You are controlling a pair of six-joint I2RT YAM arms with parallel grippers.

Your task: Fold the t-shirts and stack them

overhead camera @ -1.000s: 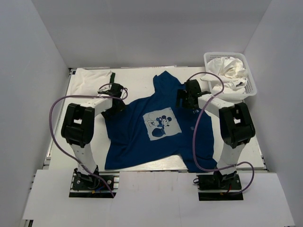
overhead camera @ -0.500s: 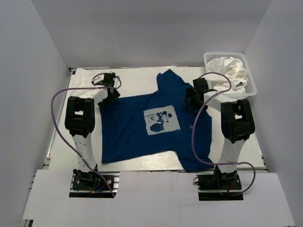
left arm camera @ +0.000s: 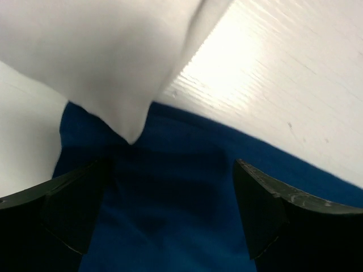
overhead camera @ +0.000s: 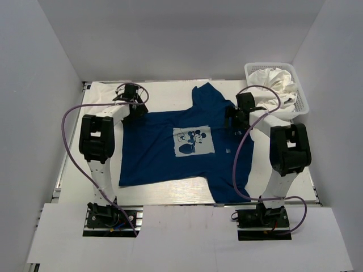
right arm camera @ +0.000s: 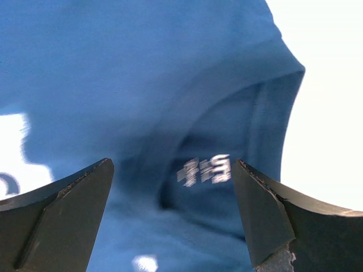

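The white tabletop (overhead camera: pixel 170 93) carries a blue t-shirt (overhead camera: pixel 161 161) spread flat across its middle with the pale mouse print (overhead camera: pixel 193 140) facing up. A white t-shirt (overhead camera: pixel 105 90) lies at the far left corner just beside the blue cloth, and a white basket (overhead camera: pixel 250 69) at the far right corner holds more crumpled white t-shirts (overhead camera: pixel 278 84). The left tool (left arm camera: pixel 173 195) hangs over the blue shirt's far left edge, and the right tool (right arm camera: pixel 170 209) hangs over its collar (right arm camera: pixel 266 107) with a blurred neck label (right arm camera: pixel 204 169); both have jaws spread wide and grip nothing.
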